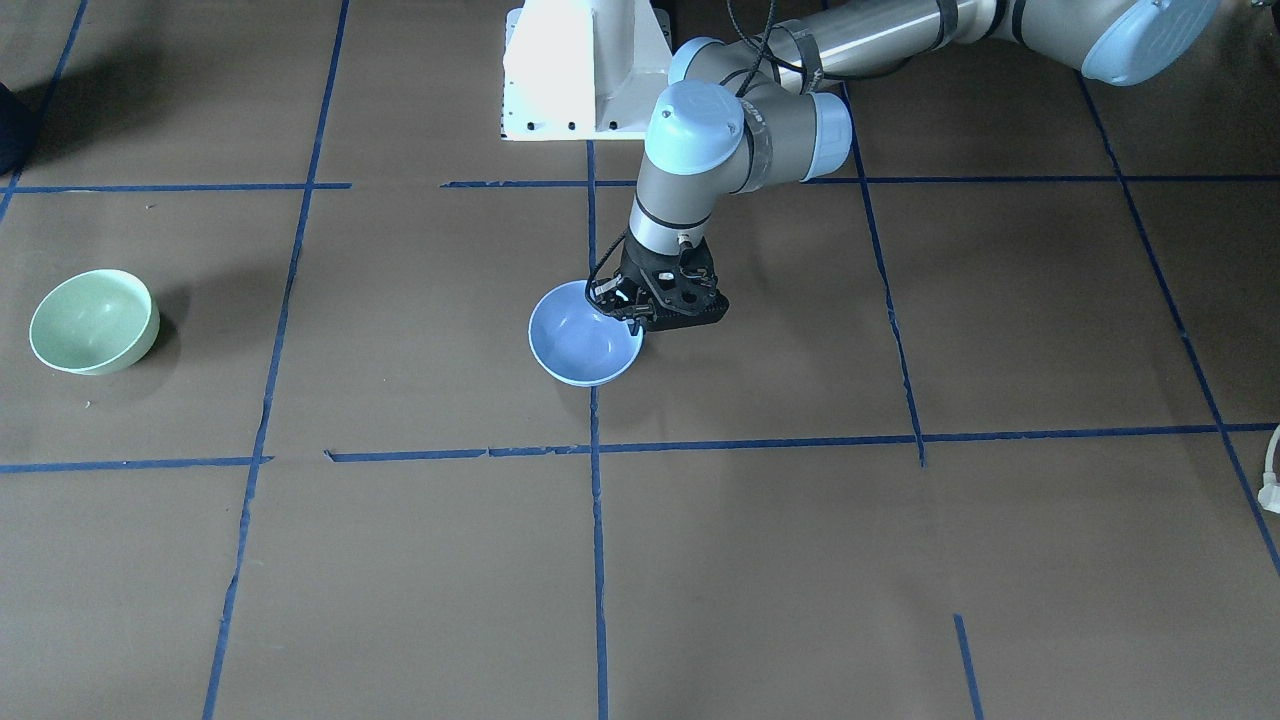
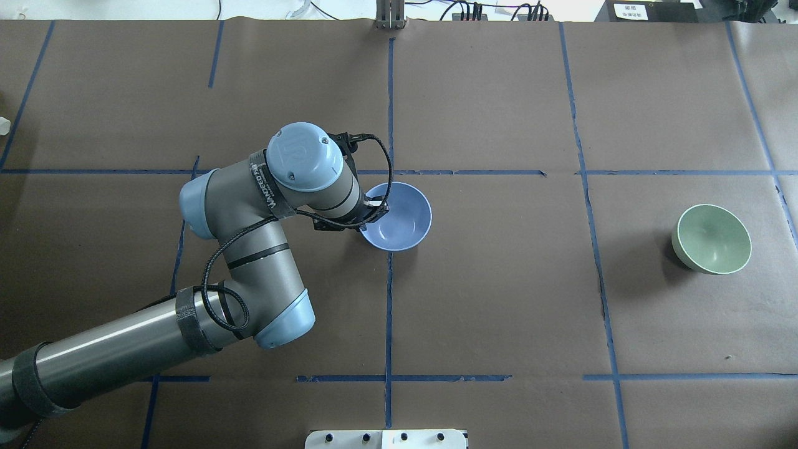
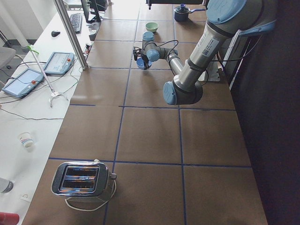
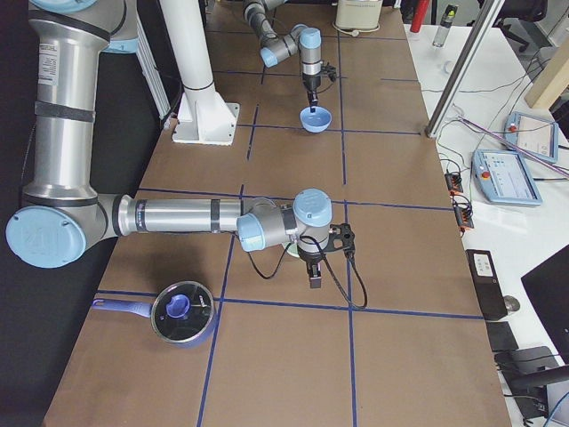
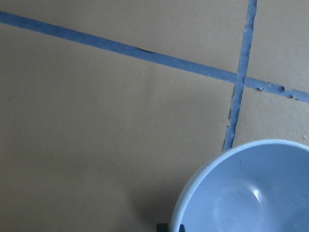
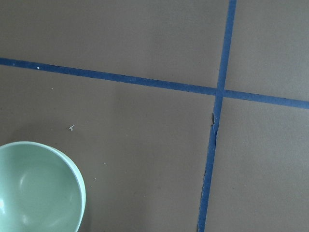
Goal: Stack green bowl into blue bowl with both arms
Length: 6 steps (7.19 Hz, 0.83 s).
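left fingers (image 1: pixel 630 312) look clamped on the robot-side rim of the blue bowl (image 1: pixel 580 345), mid tabletop (image 1: pixel 800 550) by the tape cross. green bowl (image 1: pixel 90 322) sits upright, well apart on the robot's right. right fingers (image 4: pixel 313 276) show only in the side view, can't tell open or closed. stack not done: green needs pickup, then drop into blue.

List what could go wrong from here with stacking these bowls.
1. The left gripper meets the blue bowl at one spot on its rim only, so the glossy bowl may slip or tip if moved.
2. The left arm hangs over the blue bowl, and the green bowl could hit it on arrival.
3. In the right wrist view the green bowl sits off in a corner, so the right gripper may miss its rim.
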Each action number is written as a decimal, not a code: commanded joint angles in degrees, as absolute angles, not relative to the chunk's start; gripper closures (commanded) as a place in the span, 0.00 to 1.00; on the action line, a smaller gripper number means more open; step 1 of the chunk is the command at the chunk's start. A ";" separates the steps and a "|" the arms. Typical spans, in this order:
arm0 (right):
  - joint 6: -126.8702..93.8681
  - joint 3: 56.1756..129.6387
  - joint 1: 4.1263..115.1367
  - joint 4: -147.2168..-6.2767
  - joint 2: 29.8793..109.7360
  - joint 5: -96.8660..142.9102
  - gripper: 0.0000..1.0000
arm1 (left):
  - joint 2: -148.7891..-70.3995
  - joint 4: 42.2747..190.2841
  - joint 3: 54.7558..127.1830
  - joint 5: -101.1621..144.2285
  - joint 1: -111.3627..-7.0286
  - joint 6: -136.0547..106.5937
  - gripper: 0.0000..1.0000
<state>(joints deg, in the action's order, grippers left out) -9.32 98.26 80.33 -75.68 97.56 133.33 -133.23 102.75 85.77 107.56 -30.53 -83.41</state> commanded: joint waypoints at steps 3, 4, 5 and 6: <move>-9.32 98.26 80.24 -75.67 97.56 133.33 0.00 | -132.19 102.92 85.60 107.32 -30.50 -82.80 0.07; -9.40 98.44 80.24 -75.67 97.56 133.77 0.00 | -131.49 102.40 86.65 107.31 -31.02 -78.79 0.00; -9.40 98.79 80.24 -75.59 97.47 135.68 0.00 | -128.96 101.17 89.79 108.36 -32.50 -76.58 0.00; -9.32 99.49 80.24 -75.67 97.47 137.36 0.00 | -125.28 96.90 94.61 114.02 -36.26 -69.77 0.00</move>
<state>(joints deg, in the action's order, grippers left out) -9.38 98.83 80.25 -75.64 97.50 135.46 -128.85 100.47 90.00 109.57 -33.01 -75.88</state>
